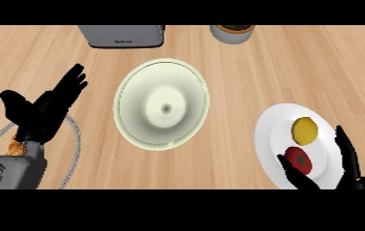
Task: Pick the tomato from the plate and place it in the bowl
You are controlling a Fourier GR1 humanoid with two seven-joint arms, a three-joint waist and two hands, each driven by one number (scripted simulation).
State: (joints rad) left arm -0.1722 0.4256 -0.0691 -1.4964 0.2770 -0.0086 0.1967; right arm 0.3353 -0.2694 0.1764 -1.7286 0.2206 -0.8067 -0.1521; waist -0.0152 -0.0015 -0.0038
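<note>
My right hand point(335, 169) brackets the tomato point(300, 158), fingers open, not closed. The yellow fruit point(305, 130) sits just beside; I could nudge it. Left hand point(44, 108) rests open.

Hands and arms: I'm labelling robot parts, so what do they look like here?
Both the left hand and right hand are matte black with slender fingers. The left forearm is a grey casing; the right forearm is out of view.

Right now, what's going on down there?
Left hand open, resting left. Right hand open around tomato on plate, not lifted. Bowl waiting; path clear.
</note>
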